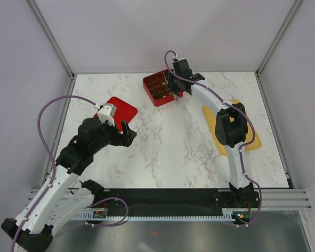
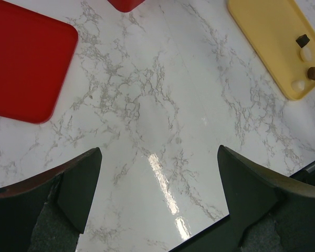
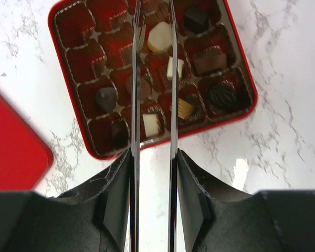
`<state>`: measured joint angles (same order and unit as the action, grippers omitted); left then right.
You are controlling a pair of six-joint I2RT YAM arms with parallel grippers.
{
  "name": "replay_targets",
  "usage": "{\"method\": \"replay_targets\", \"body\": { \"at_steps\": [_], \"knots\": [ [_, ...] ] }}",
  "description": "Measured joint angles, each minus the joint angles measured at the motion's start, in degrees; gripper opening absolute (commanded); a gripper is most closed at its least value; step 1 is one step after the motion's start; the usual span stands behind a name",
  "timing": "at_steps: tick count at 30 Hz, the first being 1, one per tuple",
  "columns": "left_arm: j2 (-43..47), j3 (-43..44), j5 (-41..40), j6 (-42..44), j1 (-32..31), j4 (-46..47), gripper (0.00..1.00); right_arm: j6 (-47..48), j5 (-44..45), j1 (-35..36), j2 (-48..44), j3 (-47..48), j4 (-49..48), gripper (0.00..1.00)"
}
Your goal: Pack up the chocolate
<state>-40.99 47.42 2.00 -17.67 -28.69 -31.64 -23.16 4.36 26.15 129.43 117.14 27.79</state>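
Chocolate (image 3: pixel 160 37) lies right under the right gripper (image 3: pixel 154 23), whose thin fingers (image 3: pixel 136 105) point down at a slant into the red gridded box (image 3: pixel 86 60). They stand a narrow way apart and, as far as the wrist view shows, no piece bridges them; a cream piece sits in its cup between the two blades, touching neither side clearly. We judge the gap is kept slim so the fingers fit inside a single cell without knocking the neighbours.

Around them the box is partly filled: dark and pale pieces sit in the right and lower cells, while the cups on the left are bare.

Further out, four more pieces (image 2: pixel 306 52) wait in a line on the yellow tray (image 2: pixel 262 31), well apart from the box, so packing looks unfinished.

The left gripper (image 2: pixel 157 178) hangs with its jaws spread wide over bare marble table (image 2: pixel 147 105), beside the flat red lid (image 2: pixel 21 63). We judge it is parked there to stay clear and be at hand for the lid.
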Motion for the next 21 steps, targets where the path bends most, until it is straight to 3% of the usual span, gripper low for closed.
{"method": "replay_targets", "body": {
  "at_steps": [5, 15, 21],
  "knots": [
    [0.04, 0.00, 0.02, 0.00, 0.00, 0.00, 1.00, 0.22, 2.01, 0.00, -8.11, -7.89, 1.31, 0.45],
    [0.28, 0.00, 0.13, 0.00, 0.00, 0.00, 1.00, -1.53, 8.72, -0.52, -37.11, -27.65, 11.10, 0.45],
    [0.55, 0.00, 0.20, 0.00, 0.00, 0.00, 1.00, -5.95, 9.53, -5.05, -49.62, -39.47, 19.61, 0.45]
  ]
}}
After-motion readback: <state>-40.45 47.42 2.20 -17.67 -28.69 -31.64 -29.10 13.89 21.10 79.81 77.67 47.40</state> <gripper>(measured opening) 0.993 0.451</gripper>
